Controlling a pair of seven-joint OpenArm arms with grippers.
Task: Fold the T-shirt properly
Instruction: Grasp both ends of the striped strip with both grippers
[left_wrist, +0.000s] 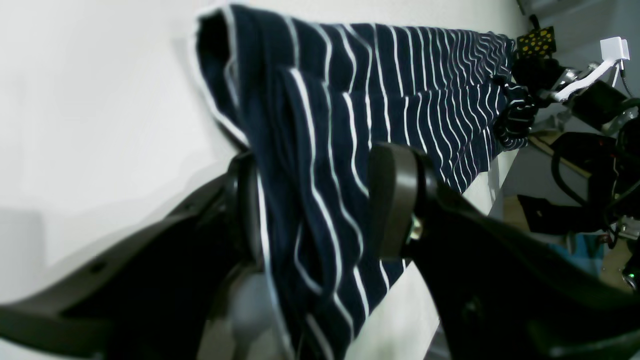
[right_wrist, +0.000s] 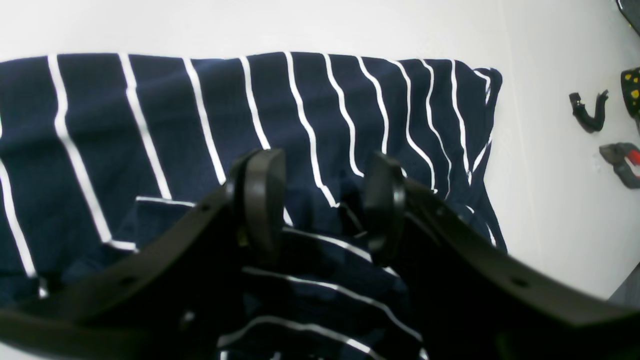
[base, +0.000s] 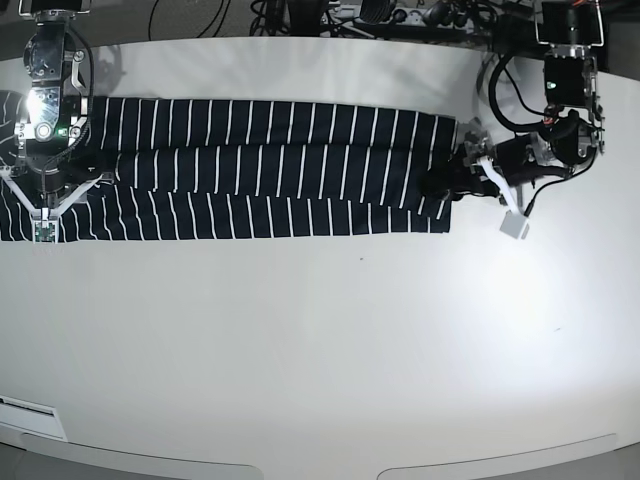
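Watching the base view, I noted the T-shirt lay as a long narrow striped band across the far side of the white table, already folded lengthwise, one end at each arm. I judged the step in hand to be the crosswise fold, bringing the two ends together; to do it well I would want both pinches to take every layer at the end hems, lift evenly, and keep the band taut so the long edges stayed aligned. The arm on that view's left reached down over its end of the band, wrist pointing at the table; the arm on the view's right came in low from the side, forearm nearly level. In the left wrist view the left gripper had its jaws standing wide with a bunched end of the cloth between them; whether the pads actually pinched it I could not tell. In the right wrist view the right gripper likewise stood parted, straddling a raised fold of fabric, grip unconfirmed. A few small dark tools lay well apart from the shirt.
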